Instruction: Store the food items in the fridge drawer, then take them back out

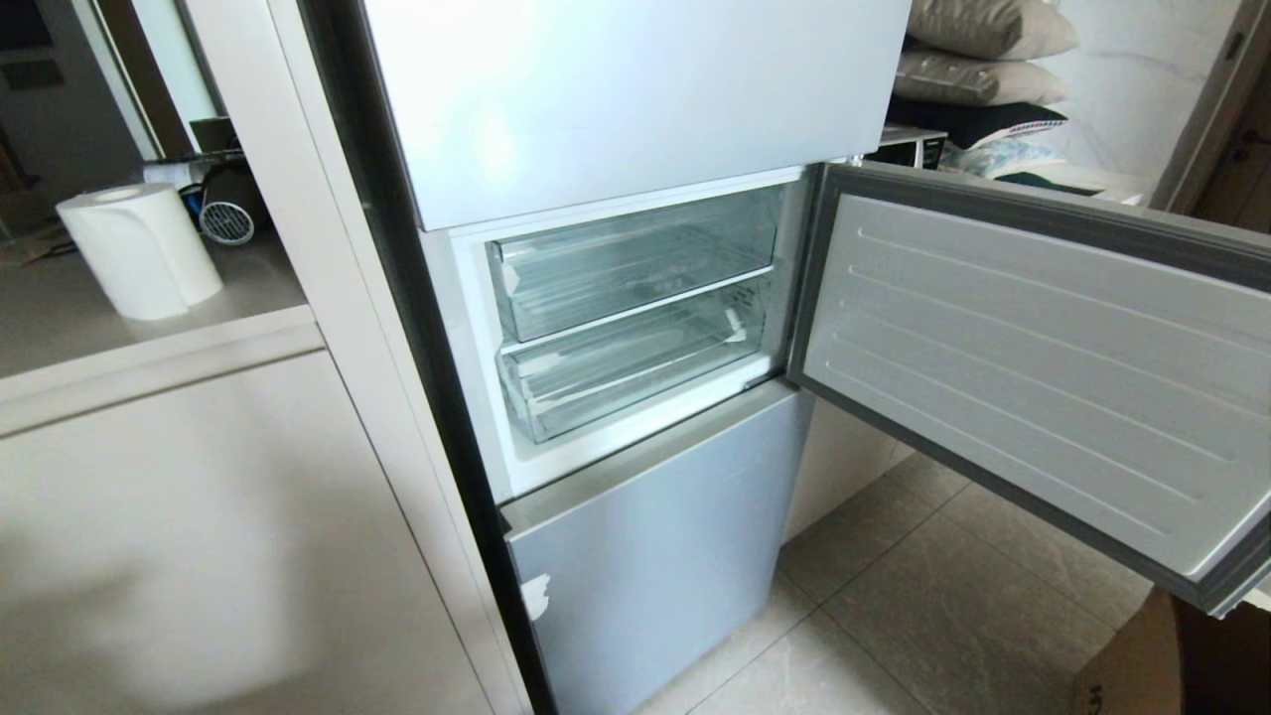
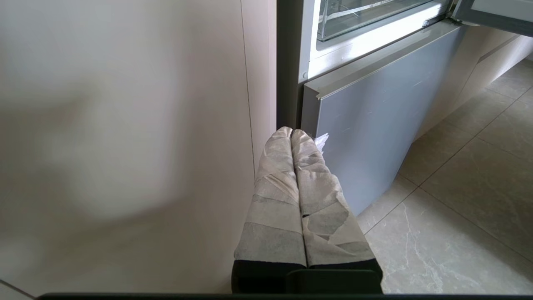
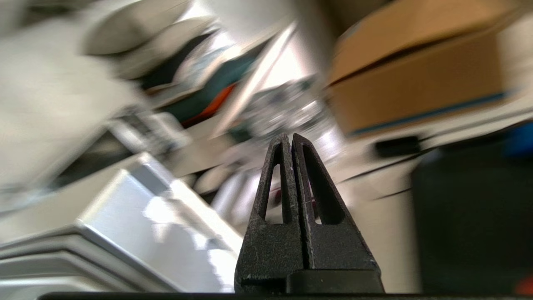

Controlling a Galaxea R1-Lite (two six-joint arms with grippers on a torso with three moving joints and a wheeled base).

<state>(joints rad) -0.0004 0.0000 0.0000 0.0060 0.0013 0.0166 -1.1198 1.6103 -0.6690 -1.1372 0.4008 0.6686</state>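
At the far left of the head view a white roll of paper towel (image 1: 139,248) stands upright on a beige counter (image 1: 60,318), above a plain cream cabinet front (image 1: 199,536). Right of it is the pale-blue glossy fridge (image 1: 635,99); its middle compartment is open and shows two bins stacked one over the other, the shallower clear plastic tray (image 1: 635,260) above and the wide transparent plastic fridge drawer (image 1: 631,367) below, both pushed in. No food items can be made out in either. The middle door (image 1: 1043,367) hangs swung out to the right, its ribbed white inner face showing, over a beige tiled floor (image 1: 943,616).

The left gripper (image 2: 291,132), its fingers wrapped in pale tape and pressed together, sits low beside the cabinet, near the fridge's bottom panel (image 2: 374,125). The black right gripper (image 3: 290,137) is pressed together and empty, against a blurred view with a brown cardboard box (image 3: 416,83).
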